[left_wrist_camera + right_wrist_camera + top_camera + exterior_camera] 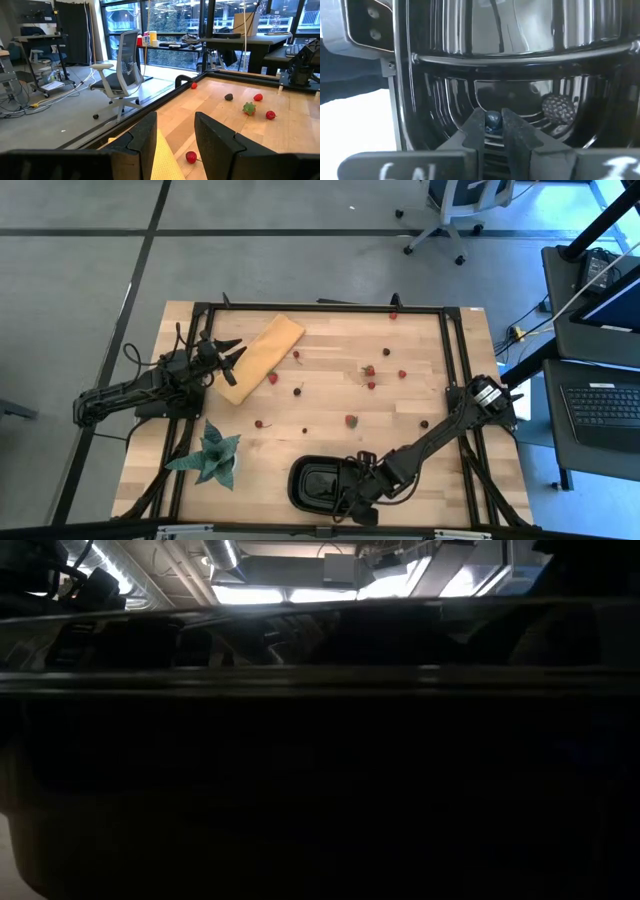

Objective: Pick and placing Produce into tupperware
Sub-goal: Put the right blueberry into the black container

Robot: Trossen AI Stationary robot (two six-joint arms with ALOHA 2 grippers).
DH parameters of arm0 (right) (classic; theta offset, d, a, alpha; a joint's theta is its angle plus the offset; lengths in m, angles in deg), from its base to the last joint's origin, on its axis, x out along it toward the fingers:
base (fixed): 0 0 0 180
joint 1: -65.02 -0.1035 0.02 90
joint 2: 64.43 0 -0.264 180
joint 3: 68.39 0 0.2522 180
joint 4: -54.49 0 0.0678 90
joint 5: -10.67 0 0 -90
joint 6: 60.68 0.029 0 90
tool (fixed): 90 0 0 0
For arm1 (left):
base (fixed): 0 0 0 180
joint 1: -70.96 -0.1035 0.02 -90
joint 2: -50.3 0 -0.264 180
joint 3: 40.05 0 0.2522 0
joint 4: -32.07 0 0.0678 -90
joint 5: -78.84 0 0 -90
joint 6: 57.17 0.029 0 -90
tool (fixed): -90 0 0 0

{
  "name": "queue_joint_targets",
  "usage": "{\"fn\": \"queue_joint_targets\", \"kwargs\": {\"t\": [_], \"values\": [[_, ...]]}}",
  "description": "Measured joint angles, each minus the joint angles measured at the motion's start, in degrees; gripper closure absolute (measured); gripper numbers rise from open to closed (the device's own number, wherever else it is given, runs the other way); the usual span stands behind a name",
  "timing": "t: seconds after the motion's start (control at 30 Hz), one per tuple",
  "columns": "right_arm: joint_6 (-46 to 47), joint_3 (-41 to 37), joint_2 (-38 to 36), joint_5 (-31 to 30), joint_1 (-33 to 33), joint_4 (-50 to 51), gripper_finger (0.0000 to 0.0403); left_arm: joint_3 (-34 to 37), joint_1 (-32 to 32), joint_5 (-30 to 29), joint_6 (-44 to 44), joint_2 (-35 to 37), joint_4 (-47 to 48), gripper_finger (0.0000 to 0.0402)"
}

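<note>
The black glossy tupperware sits near the table's front edge. My right gripper hangs over its right end, tilted down into it, shut on a small dark berry. A bumpy dark berry lies on the floor of the tupperware's compartment. Red and dark produce lies scattered over the wooden table, such as one fruit near the middle. My left gripper waits at the left over a yellow-orange cloth, open with nothing between its fingers. My right gripper pinches the small round dark berry between its two fingertips, only at their free ends. The fingers slant down from the table's right side into the tupperware. The berry is held clear above the compartment floor.
A green spiky plant stands at the front left, beside the tupperware. A black frame runs round the table top. A red berry lies next to the yellow-orange cloth. The low view is dark and shows nothing clearly.
</note>
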Motion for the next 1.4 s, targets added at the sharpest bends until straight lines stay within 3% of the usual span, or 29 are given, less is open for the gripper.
{"fn": "queue_joint_targets", "kwargs": {"t": [1.4], "values": [[2.6,0.0,0.0,0.0,0.1,0.1,0.0329,0.0,0.0,0.0,-1.5,0.0,0.0,0.0276]]}}
